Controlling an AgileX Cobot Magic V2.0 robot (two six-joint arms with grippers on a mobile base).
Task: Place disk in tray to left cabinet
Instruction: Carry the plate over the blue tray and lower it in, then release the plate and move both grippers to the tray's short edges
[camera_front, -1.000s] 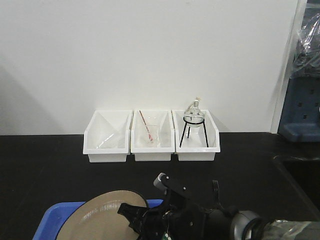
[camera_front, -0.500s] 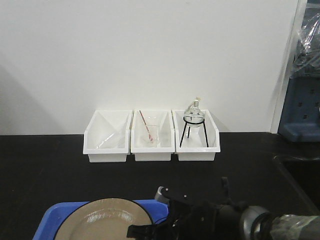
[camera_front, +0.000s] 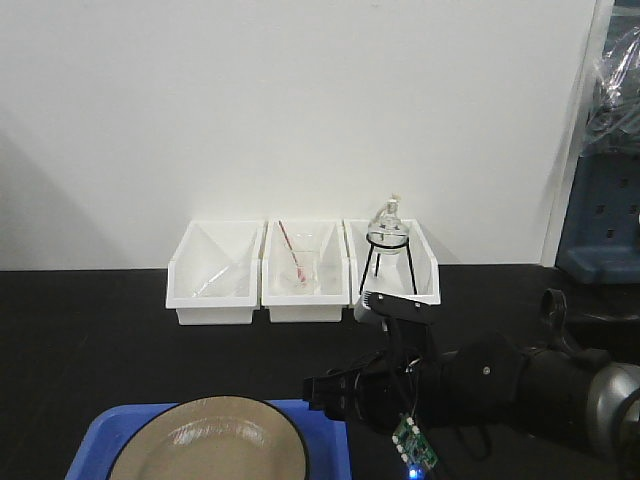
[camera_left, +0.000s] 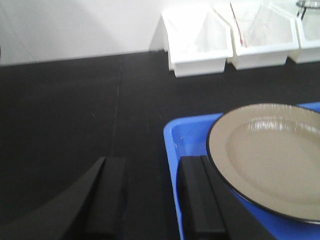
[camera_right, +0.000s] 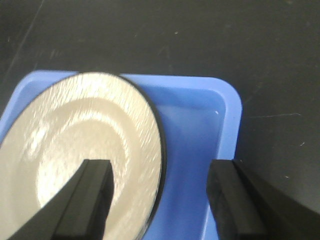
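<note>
Right fingers (camera_right: 90, 195) lifted off disk (camera_right: 85, 135), wide | left fingers (camera_left: 107, 195) wide by tray (camera_left: 182, 135) rim, wrist view only

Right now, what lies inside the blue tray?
Only the disk, lying flat. A strip of the tray floor shows bare beside it; anything beneath the disk is hidden.

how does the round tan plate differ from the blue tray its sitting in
Shape: the glossy tan round plate with a black rim is circular, while the bright blue plastic tray is rectangular with rounded corners.
Colour: the plate is tan edged in black, and the tray is plain blue.
Size: the tray is wider, with bare blue floor showing beside the plate.
Both are shallow and look to lie flat, the plate inside the tray.
</note>
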